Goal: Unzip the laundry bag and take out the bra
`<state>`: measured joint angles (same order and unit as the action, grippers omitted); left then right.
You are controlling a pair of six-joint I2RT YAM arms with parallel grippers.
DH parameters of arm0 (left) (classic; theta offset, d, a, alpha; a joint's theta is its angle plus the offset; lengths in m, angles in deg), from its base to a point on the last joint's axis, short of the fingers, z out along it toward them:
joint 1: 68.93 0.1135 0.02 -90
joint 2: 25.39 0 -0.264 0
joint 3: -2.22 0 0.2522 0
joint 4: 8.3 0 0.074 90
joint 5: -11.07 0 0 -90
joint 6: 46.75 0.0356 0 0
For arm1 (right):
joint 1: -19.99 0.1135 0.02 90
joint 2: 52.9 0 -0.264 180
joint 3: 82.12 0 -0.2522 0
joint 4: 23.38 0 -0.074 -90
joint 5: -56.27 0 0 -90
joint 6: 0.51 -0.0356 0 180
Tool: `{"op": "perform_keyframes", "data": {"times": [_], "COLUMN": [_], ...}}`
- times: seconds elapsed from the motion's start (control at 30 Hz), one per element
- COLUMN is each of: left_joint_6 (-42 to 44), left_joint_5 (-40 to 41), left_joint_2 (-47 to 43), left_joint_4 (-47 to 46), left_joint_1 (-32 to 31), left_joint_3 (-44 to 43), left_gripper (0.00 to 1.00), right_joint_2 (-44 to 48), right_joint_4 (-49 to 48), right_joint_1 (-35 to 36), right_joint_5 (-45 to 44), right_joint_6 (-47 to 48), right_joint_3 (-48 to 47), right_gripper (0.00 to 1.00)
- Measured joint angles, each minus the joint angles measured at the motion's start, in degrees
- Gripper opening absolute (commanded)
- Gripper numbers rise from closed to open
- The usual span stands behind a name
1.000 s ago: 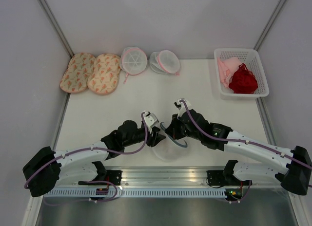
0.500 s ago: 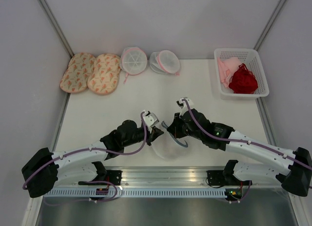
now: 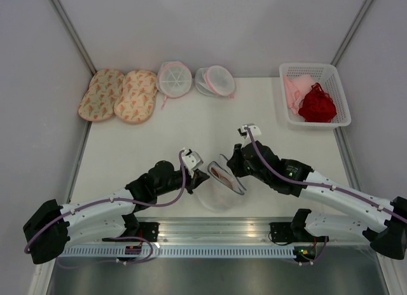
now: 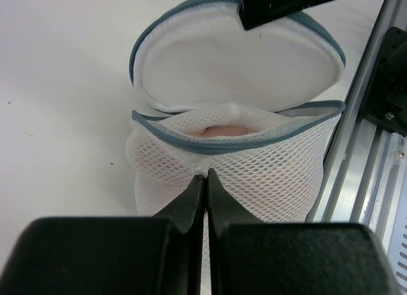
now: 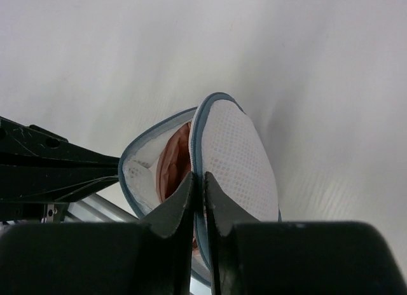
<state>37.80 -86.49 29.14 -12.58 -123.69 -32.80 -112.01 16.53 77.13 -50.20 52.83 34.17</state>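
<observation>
The laundry bag (image 3: 219, 193) gapes unzipped, the bra (image 5: 170, 168) inside; the left gripper (image 4: 205, 176) pinches its mesh wall, the right gripper (image 5: 198, 179) pinches the raised lid (image 4: 235, 72).

The laundry bag (image 3: 219, 192) sits on the tabletop (image 3: 159, 133) with the bra (image 4: 222, 130) inside it. Behind the bag lie two mesh pouches (image 3: 173, 78) (image 3: 215, 81). Behind-left lie two padded cases (image 3: 117, 95). Far behind-right, a basket (image 3: 305, 67) holds two garments (image 3: 317, 105).
</observation>
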Motion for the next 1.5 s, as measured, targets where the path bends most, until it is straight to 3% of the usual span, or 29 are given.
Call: {"op": "perform_keyframes", "data": {"times": [0.1, 0.3, 0.43, 0.5, 0.57, 0.67, 0.83, 1.07, 1.2, 1.5], "left_joint_6": [0.0, 0.0, 0.0, 0.0, 0.0, 0.0, 0.0, 0.0, 0.0, 0.0], "left_joint_5": [0.0, 0.6, 1.8, 2.1, 2.6, 3.0, 3.0, 3.1, 3.4, 4.5], "left_joint_2": [0.0, -0.3, -1.7, -2.1, -2.1, -2.1, -2.1, -3.7, -4.7, -4.6], "left_joint_4": [0.5, 1.4, 2.5, 2.6, 2.8, 3.1, 3.4, 3.5, 3.6, 4.3], "left_joint_1": [0.0, 0.0, 0.0, 0.0, 0.0, 0.0, 0.0, 0.0, 0.0, 0.0], "left_joint_3": [0.0, 0.0, 0.0, 0.0, 0.0, 0.0, 0.0, 0.0, 0.0, 0.0], "left_gripper": [0.02, 0.02, 0.02, 0.02, 0.02, 0.02, 0.02, 0.02, 0.02, 0.02], "right_joint_2": [0.6, -1.2, -6.6, -9.0, -10.3, -7.4, -0.2, -7.0, -10.8, -11.6], "right_joint_4": [1.0, 7.6, 18.4, 23.7, 27.3, 22.2, 9.9, -4.2, -8.9, -19.8], "right_joint_1": [0.0, -0.2, -1.4, -1.9, -2.1, -2.1, -2.3, -2.3, -2.3, -2.1], "right_joint_5": [-1.6, -11.9, -24.7, -29.7, -32.8, -29.5, -12.8, 4.4, 12.1, 26.8], "right_joint_6": [0.3, -2.4, -10.7, -14.1, -15.6, -11.4, -3.8, 0.3, 1.2, -0.6], "right_joint_3": [-0.1, -2.5, -6.1, -7.4, -7.9, -6.0, -0.8, 4.3, 6.1, 10.7], "right_gripper": [0.00, 0.01, 0.70, 0.78, 0.79, 0.86, 0.86, 0.78, 0.68, 0.54]}}
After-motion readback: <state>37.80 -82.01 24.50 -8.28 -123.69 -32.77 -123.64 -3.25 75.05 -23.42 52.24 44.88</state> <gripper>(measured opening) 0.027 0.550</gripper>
